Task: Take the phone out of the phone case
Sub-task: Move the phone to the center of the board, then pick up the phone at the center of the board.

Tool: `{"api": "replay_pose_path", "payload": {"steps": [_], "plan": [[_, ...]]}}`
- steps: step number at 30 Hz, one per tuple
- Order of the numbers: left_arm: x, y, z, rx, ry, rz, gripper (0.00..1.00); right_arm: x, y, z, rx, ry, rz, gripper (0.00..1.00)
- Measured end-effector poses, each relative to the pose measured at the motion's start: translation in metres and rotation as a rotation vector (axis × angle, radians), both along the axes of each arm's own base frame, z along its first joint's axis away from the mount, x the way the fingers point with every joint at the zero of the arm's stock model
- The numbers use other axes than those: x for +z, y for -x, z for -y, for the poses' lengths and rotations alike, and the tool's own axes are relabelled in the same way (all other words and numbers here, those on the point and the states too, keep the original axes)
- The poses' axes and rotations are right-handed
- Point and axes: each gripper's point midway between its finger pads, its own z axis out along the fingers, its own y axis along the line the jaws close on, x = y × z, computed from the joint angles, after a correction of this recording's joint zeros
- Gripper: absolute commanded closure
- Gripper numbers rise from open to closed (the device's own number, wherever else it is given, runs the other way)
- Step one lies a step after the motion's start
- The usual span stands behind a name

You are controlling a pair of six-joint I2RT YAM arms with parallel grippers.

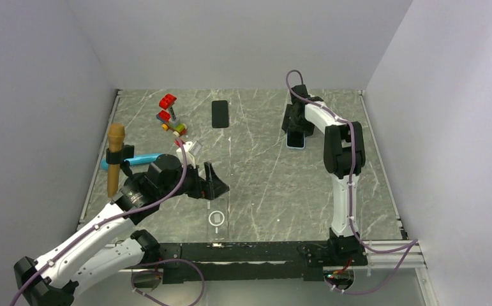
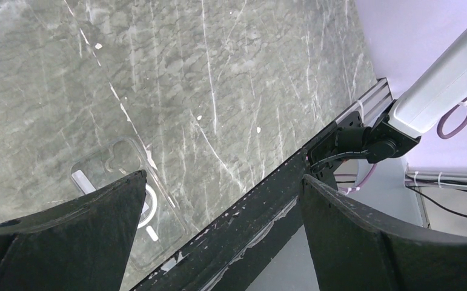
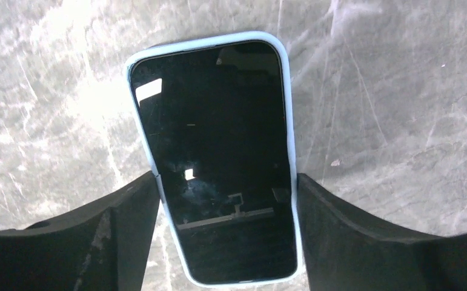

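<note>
A phone with a dark screen in a light blue case [image 3: 218, 163] lies on the grey marbled table at the back right [image 1: 295, 141]. My right gripper [image 3: 228, 182] straddles its lower half; both fingers touch the case's long edges, and it is closing on it. In the top view the right gripper [image 1: 294, 127] sits right over the phone. My left gripper [image 2: 225, 177] is wide open and empty, hovering near the table's front edge [image 1: 216, 183]. An empty clear case with a white ring [image 2: 115, 160] [image 1: 216, 218] lies under its left finger.
A bare black phone [image 1: 219, 114] lies at the back centre. Red toy bricks [image 1: 168, 108], a brown microphone [image 1: 115, 158], a blue marker [image 1: 138, 159] and a small white piece [image 1: 191, 148] sit at the left. A black rail [image 2: 261, 212] runs along the front edge.
</note>
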Motion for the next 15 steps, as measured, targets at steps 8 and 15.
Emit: {"api": "replay_pose_path", "payload": {"steps": [8, 15], "plan": [[-0.013, -0.001, -0.001, 0.006, -0.042, -0.041, 0.02, 0.003, -0.001, -0.003, 0.09, -0.001, 0.043, 0.83], [-0.021, -0.001, -0.005, 0.022, -0.075, -0.063, 0.02, 0.007, 0.034, -0.015, 0.22, -0.015, 0.115, 1.0]]}}
